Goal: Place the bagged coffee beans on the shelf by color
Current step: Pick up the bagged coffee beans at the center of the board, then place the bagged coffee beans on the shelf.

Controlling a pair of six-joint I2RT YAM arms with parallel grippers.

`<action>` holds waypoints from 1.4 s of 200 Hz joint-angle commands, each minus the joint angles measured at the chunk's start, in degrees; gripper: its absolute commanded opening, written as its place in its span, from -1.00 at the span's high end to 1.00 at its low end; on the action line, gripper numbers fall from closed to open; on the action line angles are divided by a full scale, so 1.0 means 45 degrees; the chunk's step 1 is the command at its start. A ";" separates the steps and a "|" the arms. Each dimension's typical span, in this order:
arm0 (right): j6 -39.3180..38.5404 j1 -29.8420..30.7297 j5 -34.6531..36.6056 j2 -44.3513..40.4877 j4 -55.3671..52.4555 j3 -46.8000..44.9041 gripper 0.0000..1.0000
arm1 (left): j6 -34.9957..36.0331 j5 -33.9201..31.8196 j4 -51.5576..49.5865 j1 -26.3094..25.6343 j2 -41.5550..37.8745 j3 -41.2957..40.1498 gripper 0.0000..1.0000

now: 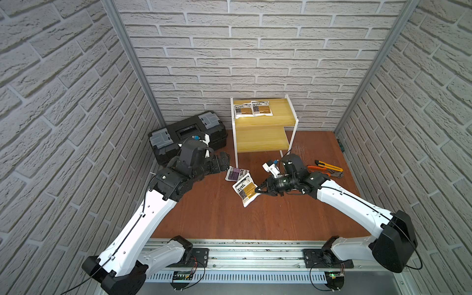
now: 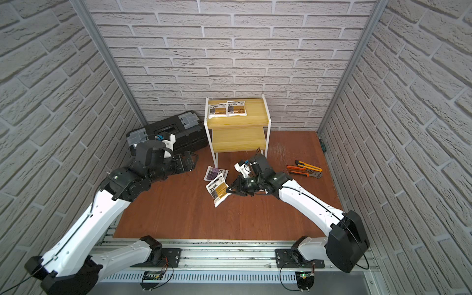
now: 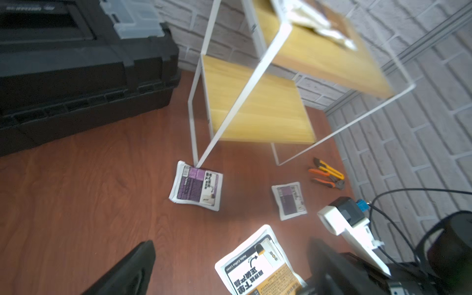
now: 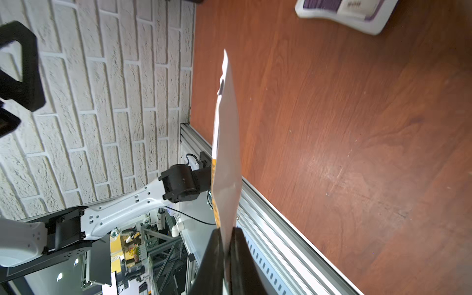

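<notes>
**While right jaws are pinching an orange pouch, two more are lying on the shelf**

As the right gripper [image 1: 258,190] is clamping shut on one edge of an orange-labelled pouch [image 1: 245,189], the pouch is sticking out from the fingers [image 4: 212,260], seen edge-on in the right wrist view. In both top views its far corner is overlapping a purple-labelled pouch [image 1: 236,173] lying flat on the wood table [image 1: 217,219], just in front of the shelf [image 1: 293,122]. A second purple pouch [image 3: 290,200] is showing only in the left wrist view, near the pliers [image 3: 328,180] and the yellow cutter [image 3: 329,168]. Two orange pouches [image 1: 242,109] [image 1: 261,107] are lying side by side on the shelf's top board. The left gripper [image 1: 224,161] is hanging open and empty beside the black toolbox [image 1: 189,138].
</notes>
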 commanded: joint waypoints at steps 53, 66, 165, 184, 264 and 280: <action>-0.0920 -0.2418 -0.0162 -0.1439 -0.1885 0.3030 0.88 | 0.1195 0.2437 0.0560 -0.0232 0.1835 0.2776 -0.97; -0.0919 -0.2913 -0.0213 -0.1482 -0.1944 0.3497 0.89 | 0.1310 0.2611 0.0603 -0.0336 0.2227 0.3202 -0.97; -0.0053 -0.5370 0.0201 -0.0054 -0.0807 0.6624 0.88 | 0.2133 0.3646 0.0580 -0.0679 0.5609 0.6820 -0.97; 0.0112 -0.5847 0.0428 0.0349 -0.0659 0.7342 0.87 | 0.2561 0.3619 0.0040 -0.0684 0.6238 0.7864 -0.97; -0.1373 -0.6479 0.2657 0.2564 -0.2034 1.1111 0.85 | 0.3185 0.3658 -0.0694 0.0272 0.7926 0.9955 -0.97; -0.1634 -0.6529 0.2753 0.3168 -0.2312 1.1810 0.85 | 0.3139 0.3762 -0.0689 0.0441 0.8082 1.0069 -0.97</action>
